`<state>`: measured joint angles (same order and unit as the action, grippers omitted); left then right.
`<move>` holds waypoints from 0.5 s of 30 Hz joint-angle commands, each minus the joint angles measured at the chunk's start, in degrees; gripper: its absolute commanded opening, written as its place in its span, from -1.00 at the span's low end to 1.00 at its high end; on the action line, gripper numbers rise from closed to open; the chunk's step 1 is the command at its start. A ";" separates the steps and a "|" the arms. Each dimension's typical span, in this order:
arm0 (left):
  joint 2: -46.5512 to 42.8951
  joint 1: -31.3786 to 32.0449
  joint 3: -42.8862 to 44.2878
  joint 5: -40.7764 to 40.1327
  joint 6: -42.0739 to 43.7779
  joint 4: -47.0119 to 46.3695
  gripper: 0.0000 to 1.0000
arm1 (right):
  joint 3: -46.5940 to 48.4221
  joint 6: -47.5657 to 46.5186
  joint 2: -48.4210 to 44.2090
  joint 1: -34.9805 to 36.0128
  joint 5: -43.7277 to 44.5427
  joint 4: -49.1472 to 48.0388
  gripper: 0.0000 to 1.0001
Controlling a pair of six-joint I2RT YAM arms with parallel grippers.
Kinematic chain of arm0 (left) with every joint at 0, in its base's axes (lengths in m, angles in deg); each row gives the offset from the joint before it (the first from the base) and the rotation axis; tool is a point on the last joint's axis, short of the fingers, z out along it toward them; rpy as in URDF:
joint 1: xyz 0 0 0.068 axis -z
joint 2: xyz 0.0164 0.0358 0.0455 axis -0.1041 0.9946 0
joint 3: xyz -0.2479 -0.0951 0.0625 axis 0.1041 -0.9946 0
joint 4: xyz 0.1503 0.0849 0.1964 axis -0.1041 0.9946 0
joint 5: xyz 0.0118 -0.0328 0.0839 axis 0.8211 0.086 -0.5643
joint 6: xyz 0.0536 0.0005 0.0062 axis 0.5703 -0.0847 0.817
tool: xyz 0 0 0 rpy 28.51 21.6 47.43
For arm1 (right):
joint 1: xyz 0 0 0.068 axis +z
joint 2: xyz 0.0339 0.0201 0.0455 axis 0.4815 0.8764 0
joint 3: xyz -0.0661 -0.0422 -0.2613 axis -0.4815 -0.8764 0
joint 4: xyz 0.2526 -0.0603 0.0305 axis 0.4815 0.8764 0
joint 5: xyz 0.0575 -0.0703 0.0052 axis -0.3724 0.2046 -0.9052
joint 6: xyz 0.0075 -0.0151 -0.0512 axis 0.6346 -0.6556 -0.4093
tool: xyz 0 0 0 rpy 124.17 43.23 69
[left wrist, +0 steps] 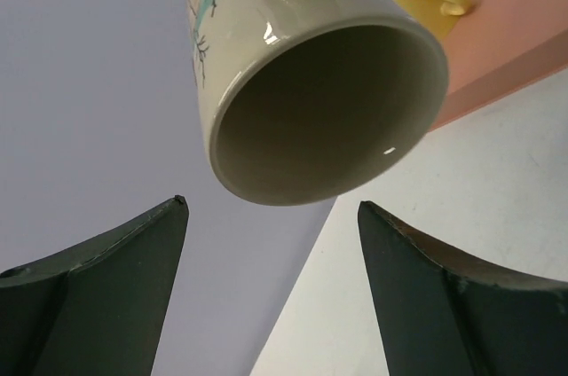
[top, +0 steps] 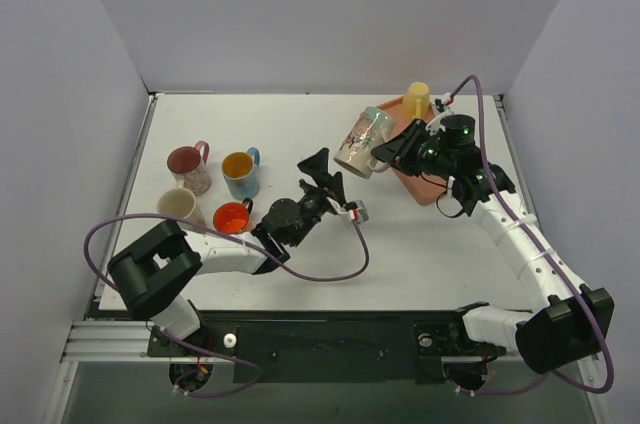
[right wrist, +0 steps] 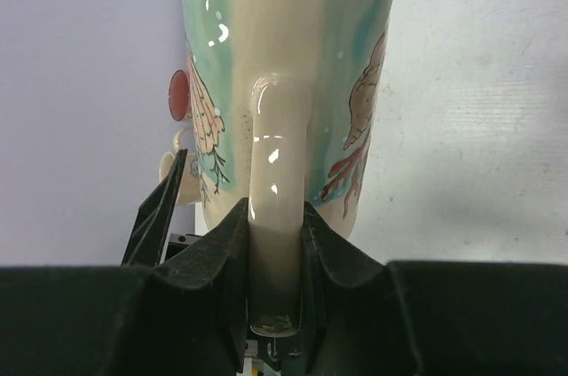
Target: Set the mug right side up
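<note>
The mug (top: 362, 141), cream with teal and seashell drawings, hangs tilted in the air left of the pink tray. My right gripper (top: 386, 152) is shut on its handle (right wrist: 277, 181); in the right wrist view the mug body (right wrist: 284, 57) stands just beyond the jaws. My left gripper (top: 327, 172) is open just left of the mug and touches nothing. In the left wrist view the mug's open mouth (left wrist: 328, 110) faces the camera, above the gap of that gripper (left wrist: 271, 209), beyond its dark fingertips (left wrist: 120, 278).
The pink tray (top: 425, 184) lies at the back right with a yellow mug (top: 416, 99) on it. Several mugs stand upright at the left: red (top: 188, 166), orange and blue (top: 240, 172), cream (top: 180, 206), orange-red (top: 232, 216). Walls enclose three sides.
</note>
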<state>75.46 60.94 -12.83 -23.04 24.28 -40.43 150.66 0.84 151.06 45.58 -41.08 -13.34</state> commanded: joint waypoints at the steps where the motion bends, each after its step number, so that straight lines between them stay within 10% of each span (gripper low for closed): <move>1: 4.25 -0.20 2.63 -5.95 4.84 -15.71 0.76 | 1.15 3.17 -3.07 1.48 0.95 -8.16 -1.00; 7: 5.75 -0.47 4.65 -6.75 5.90 -16.43 0.65 | 0.80 4.66 -3.07 2.80 -0.18 -10.09 -1.00; 15: 6.11 -2.22 7.82 -6.66 5.81 -14.41 -0.44 | 0.45 5.46 -2.72 5.26 -1.77 -10.53 -1.00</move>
<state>81.97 60.02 -8.61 -29.36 29.50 -51.23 150.09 4.59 150.80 49.15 -39.29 -15.83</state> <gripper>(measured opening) 0.368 0.177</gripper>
